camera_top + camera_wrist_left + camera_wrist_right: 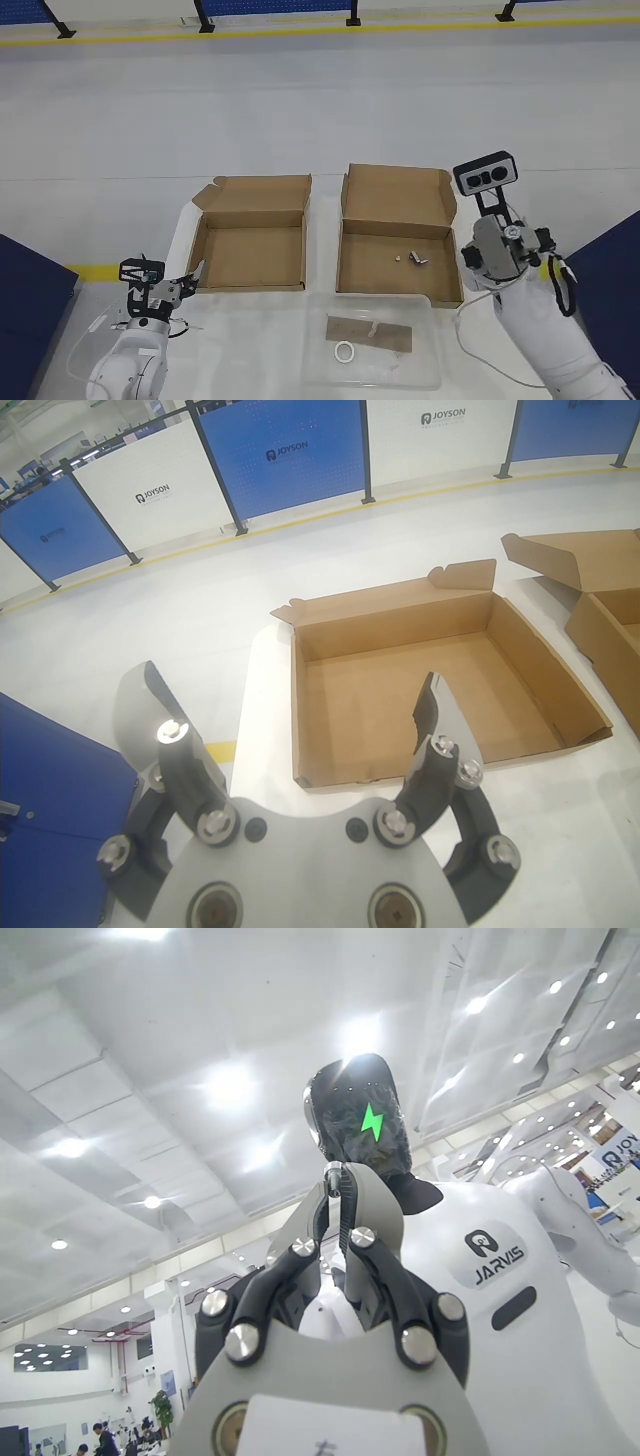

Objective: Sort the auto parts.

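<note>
My right gripper is raised beside the right cardboard box, pointing upward, and is shut on a small threaded metal bolt. In the top view this gripper sits by that box's right wall. Two small metal parts lie inside that box. The left cardboard box is bare inside. My left gripper is open and holds nothing, low at the table's front left, just before the left box. A clear tray at the front holds a white ring and a small part.
A brown cardboard strip lies in the clear tray. Both boxes have their lids folded back at the far side. A blue panel stands close on the left of the table. White table surface lies between the boxes.
</note>
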